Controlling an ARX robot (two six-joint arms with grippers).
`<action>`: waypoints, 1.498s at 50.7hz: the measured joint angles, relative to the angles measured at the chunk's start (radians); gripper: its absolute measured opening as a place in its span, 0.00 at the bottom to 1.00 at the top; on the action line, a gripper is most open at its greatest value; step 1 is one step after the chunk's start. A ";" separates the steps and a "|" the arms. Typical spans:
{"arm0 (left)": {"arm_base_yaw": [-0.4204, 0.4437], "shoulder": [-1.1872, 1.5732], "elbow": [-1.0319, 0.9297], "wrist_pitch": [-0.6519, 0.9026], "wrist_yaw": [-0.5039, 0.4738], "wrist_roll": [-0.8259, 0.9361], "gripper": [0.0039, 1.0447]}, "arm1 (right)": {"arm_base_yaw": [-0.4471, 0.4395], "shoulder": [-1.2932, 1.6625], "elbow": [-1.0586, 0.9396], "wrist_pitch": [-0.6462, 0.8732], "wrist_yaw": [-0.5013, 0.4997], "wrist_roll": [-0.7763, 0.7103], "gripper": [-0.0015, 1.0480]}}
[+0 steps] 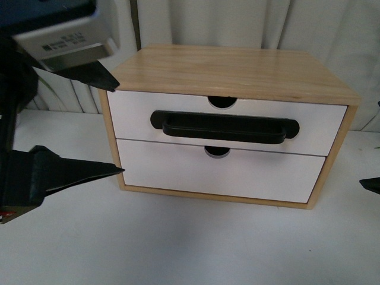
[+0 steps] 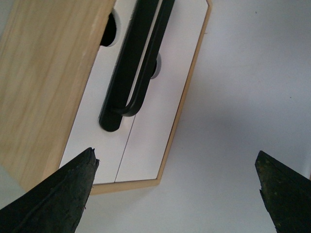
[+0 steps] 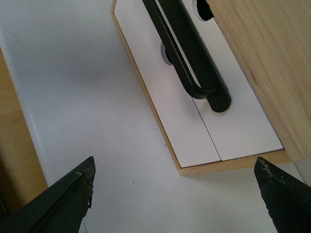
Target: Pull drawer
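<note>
The drawer [image 1: 133, 113] is the upper one of a small wooden cabinet [image 1: 237, 68]. It has a white front, a wide black bar handle [image 1: 224, 127] and a semicircular notch [image 1: 222, 102] in its upper edge. It sits flush with the front below it. My left gripper [image 1: 119, 129] is open, level with the cabinet's left front corner and apart from the handle. In the left wrist view the gripper [image 2: 176, 158] frames the drawer [image 2: 92, 126] and handle [image 2: 133, 68]. My right gripper [image 3: 175, 162] is open, short of the drawer [image 3: 248, 121] and handle [image 3: 189, 48]. Only one of its fingertips [image 1: 371, 184] shows in the front view.
Below the drawer is a plain white drawer front [image 1: 219, 175] without a handle. The cabinet stands on a white tabletop [image 1: 190, 243] with a pale curtain [image 1: 332, 35] behind. A wooden edge [image 3: 14, 145] borders the table in the right wrist view.
</note>
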 joint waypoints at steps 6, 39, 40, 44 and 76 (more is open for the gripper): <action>-0.028 0.071 0.069 -0.041 -0.020 0.072 0.95 | 0.013 0.046 0.025 -0.009 0.000 -0.050 0.91; -0.094 0.329 0.273 -0.095 -0.078 0.211 0.95 | 0.080 0.292 0.112 0.139 0.004 -0.155 0.91; -0.094 0.332 0.275 -0.095 -0.078 0.213 0.95 | 0.085 0.297 0.115 0.144 0.004 -0.155 0.91; -0.095 0.338 0.282 -0.095 -0.080 0.216 0.95 | 0.101 0.320 0.132 0.158 0.008 -0.154 0.91; -0.108 0.390 0.312 -0.132 -0.108 0.254 0.95 | 0.159 0.389 0.164 0.201 0.011 -0.119 0.91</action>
